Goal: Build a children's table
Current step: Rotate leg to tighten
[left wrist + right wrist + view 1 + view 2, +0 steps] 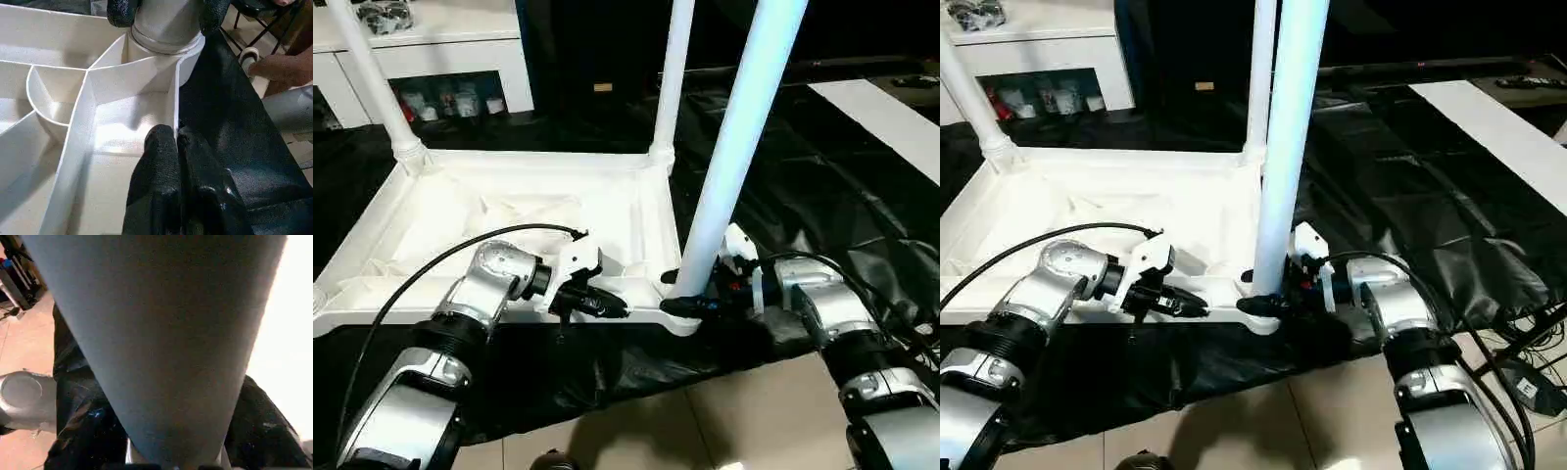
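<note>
The white children's table top (460, 211) lies upside down on a black sheet, its ribbed underside facing up. Two tube legs stand in the far corner sockets, one on the left (372, 83) and one on the right (674, 78). A third leg (734, 147) stands upright at the near right corner. My right gripper (690, 294) is shut on that leg just above its socket, and the leg (166, 333) looms close in the right wrist view. My left gripper (612, 306) is shut on the near rim of the table top, and its fingers (161, 147) pinch the thin rim wall.
The black sheet (803, 196) covers the work table under and to the right of the table top. A white cabinet (431, 49) with small items on its shelf stands at the back left. A white board (891, 117) lies at the far right. Cables (1528, 372) trail beside my right arm.
</note>
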